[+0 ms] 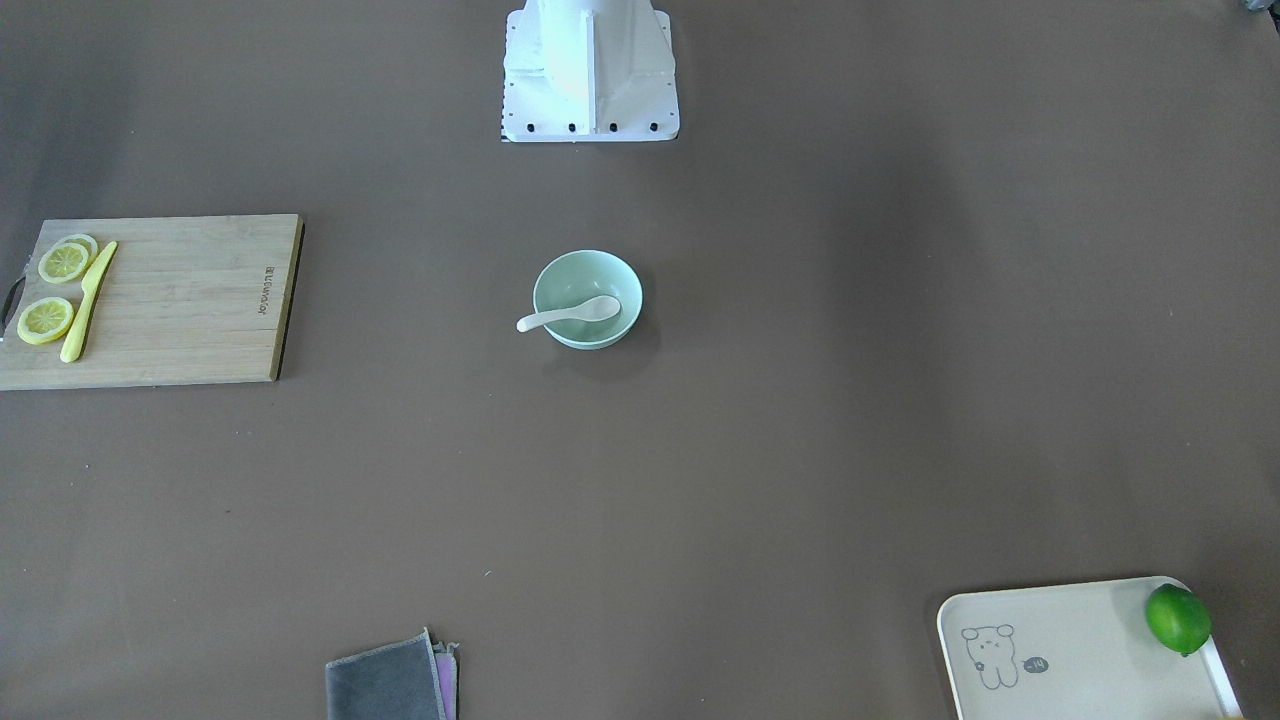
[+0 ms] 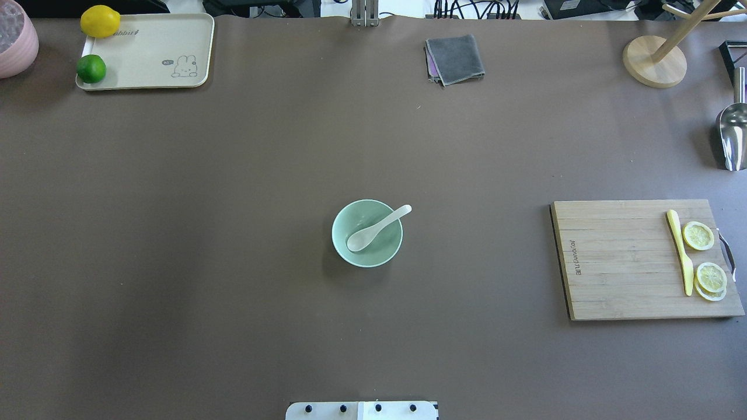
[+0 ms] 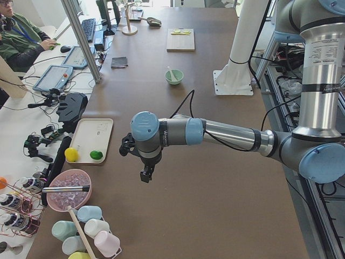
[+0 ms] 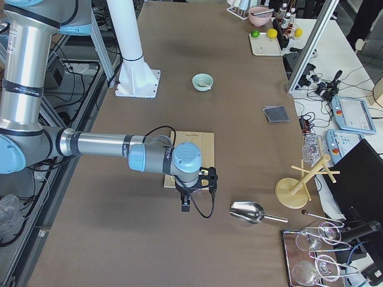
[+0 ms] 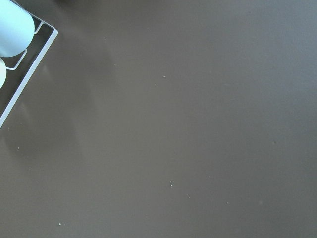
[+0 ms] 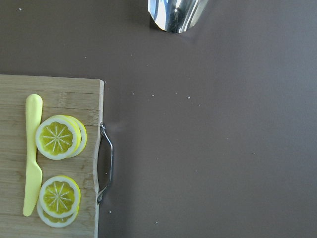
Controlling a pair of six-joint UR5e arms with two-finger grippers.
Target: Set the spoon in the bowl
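Observation:
The pale mint-green bowl (image 1: 582, 275) stands at the middle of the table, also in the overhead view (image 2: 380, 249). The white spoon (image 1: 568, 315) lies in it, scoop inside and handle resting over the rim, and it shows from overhead (image 2: 376, 227) too. My left gripper (image 3: 144, 175) hangs over the table's left end, far from the bowl (image 3: 174, 78). My right gripper (image 4: 185, 206) hangs near the cutting board at the right end, far from the bowl (image 4: 202, 81). Both show only in the side views, so I cannot tell whether they are open or shut.
A bamboo cutting board (image 2: 618, 259) holds lemon slices (image 2: 698, 235) and a yellow knife (image 2: 680, 252). A cream tray (image 2: 152, 55) carries a lime (image 2: 91, 69) and a lemon (image 2: 100, 21). A grey cloth (image 2: 455, 58), a metal scoop (image 2: 732, 131) and a wooden stand (image 2: 653, 61) lie at the far edge.

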